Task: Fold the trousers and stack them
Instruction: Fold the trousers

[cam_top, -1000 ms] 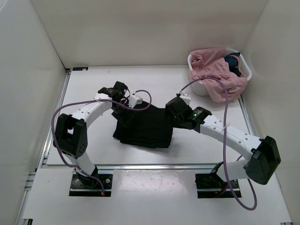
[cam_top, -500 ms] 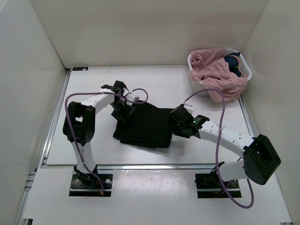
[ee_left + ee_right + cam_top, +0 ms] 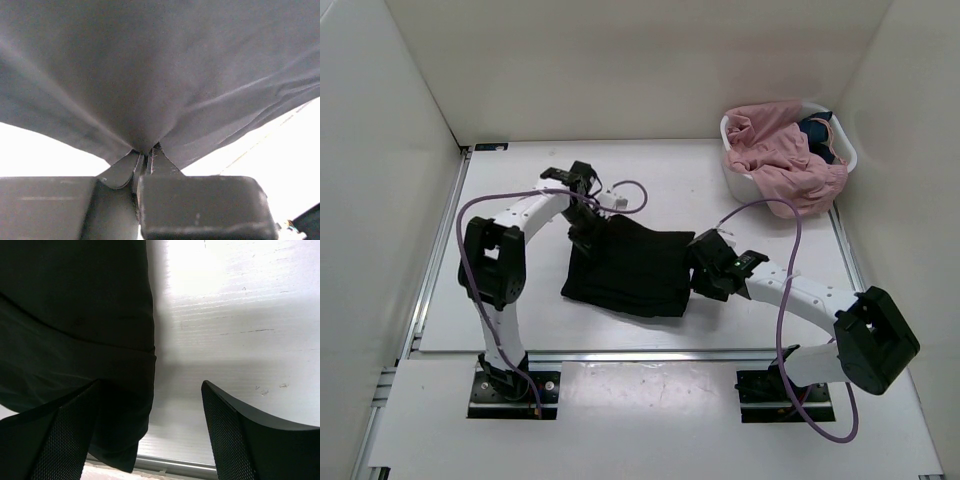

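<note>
Black trousers (image 3: 630, 270) folded mid-table; pink garments (image 3: 782, 158) heaped over white basket (image 3: 750, 188), far right.

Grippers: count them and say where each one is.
2. The left gripper is shut on the far-left corner of the trousers; the right gripper is open, straddling their right edge. None hidden.

Left arm (image 3: 533, 210) and right arm (image 3: 798, 295) are wearing white shells with bulky black joint blocks. A purple cable (image 3: 761, 202) is running along each. Black base plates (image 3: 515, 392) are showing at lower frame. Right claw (image 3: 151, 385) fingers (image 3: 240, 440) are showing black, mesh-textured faces.
</note>
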Motion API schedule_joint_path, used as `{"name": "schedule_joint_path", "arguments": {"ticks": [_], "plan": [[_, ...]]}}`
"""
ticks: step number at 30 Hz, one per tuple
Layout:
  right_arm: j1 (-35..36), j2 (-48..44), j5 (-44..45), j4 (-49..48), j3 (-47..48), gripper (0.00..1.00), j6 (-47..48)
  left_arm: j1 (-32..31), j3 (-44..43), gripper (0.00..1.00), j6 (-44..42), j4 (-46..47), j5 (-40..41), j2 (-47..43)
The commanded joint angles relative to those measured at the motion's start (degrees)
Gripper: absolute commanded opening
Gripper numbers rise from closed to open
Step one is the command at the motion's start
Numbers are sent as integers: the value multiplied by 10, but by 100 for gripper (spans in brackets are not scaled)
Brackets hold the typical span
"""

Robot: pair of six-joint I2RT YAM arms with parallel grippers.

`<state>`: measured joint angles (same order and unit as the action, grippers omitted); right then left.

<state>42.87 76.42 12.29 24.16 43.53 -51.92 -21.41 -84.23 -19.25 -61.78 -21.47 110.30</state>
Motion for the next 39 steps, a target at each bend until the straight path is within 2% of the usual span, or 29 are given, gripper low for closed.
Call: {"name": "schedule_joint_path", "arguments": {"ticks": [1, 4, 7, 8, 12, 15, 19, 20, 21, 24, 27, 28, 32, 36, 39], "plan": [[-1, -13, -6, 1, 10, 84, 13, 1, -87, 14, -23, -88, 5, -54], [-1, -13, -6, 6, 22, 84, 25, 6, -118, 14, -36, -136, 41, -91], [-1, -13, -1, 12, 34, 85, 39, 31, -33, 14, -54, -123, 67, -140], [-1, -7, 4, 12, 41, 85, 39, 31, 41, 14, -55, -95, 72, -155], [-1, 20, 4, 18, 65, 85, 62, 57, 184, 14, -61, 27, 118, -161], [-1, 36, -7, 18, 75, 85, 67, 98, 195, 14, -47, 81, 116, -127], [12, 29, -17, -16, 86, 85, 94, 124, 172, 22, -30, 101, 101, -95], [12, 22, -17, -21, 86, 83, 107, 124, 172, 24, -30, 106, 95, -95], [19, 22, -17, -31, 92, 75, 112, 124, 172, 24, -25, 106, 95, -95], [31, 6, -41, -65, 97, 62, 132, 124, 183, 28, -25, 106, 90, -101], [38, -2, -77, -101, 103, 39, 142, 124, 196, 32, -25, 106, 90, -118], [44, 3, -97, -121, 109, 27, 142, 124, 204, 32, -25, 106, 90, -125], [63, 62, -159, -144, 147, 2, 168, 130, 221, 32, -19, 106, 95, -125], [78, 132, -235, -150, 176, 0, 186, 130, 234, 32, -13, 112, 90, -125], [78, 152, -252, -178, 142, 0, 170, 130, 239, 32, -7, 117, 90, -125]]}}
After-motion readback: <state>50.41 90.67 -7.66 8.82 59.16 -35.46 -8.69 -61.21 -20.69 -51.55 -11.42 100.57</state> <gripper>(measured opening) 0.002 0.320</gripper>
